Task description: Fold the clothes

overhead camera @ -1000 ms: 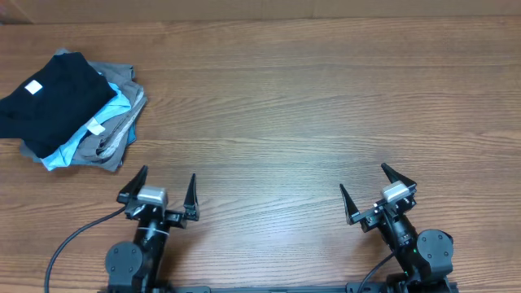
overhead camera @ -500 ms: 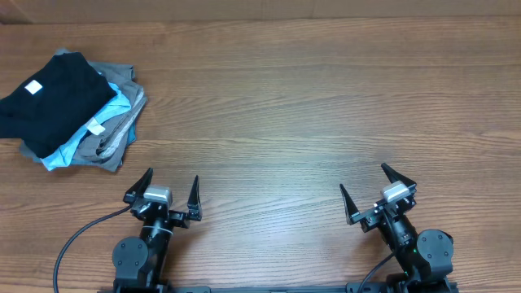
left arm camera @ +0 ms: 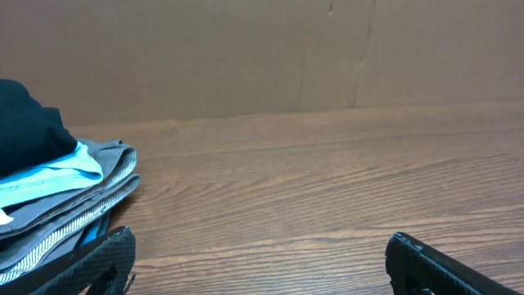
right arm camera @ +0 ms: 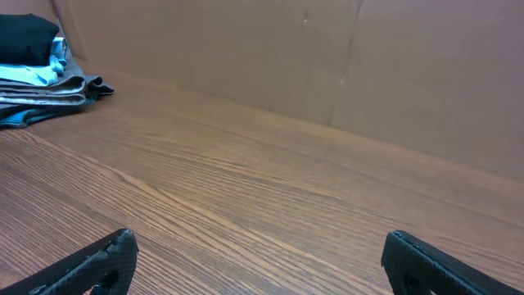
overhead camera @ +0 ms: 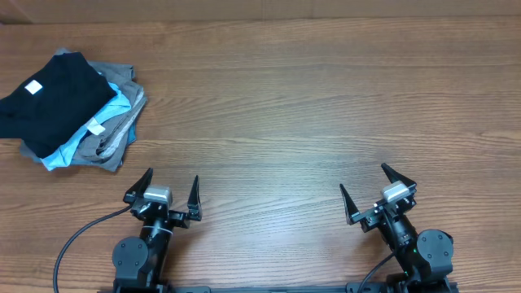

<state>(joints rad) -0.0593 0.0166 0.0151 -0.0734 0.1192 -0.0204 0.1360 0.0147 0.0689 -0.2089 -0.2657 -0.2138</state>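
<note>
A pile of folded clothes (overhead camera: 73, 114) lies at the far left of the table: a black garment (overhead camera: 53, 102) with a white tag on top, light blue and grey ones under it. The pile shows at the left edge of the left wrist view (left arm camera: 57, 184) and far left in the right wrist view (right arm camera: 41, 78). My left gripper (overhead camera: 169, 185) is open and empty near the front edge, below and right of the pile; its fingers frame bare wood (left arm camera: 258, 246). My right gripper (overhead camera: 373, 189) is open and empty at the front right (right arm camera: 258, 250).
The wooden table (overhead camera: 309, 106) runs wide between and beyond the arms. A brown cardboard wall (left arm camera: 270, 57) stands along the far edge. A black cable (overhead camera: 77, 240) trails from the left gripper.
The left gripper shifted slightly right and lower a second ago, then stayed still. The right arm and the clothes have not moved.
</note>
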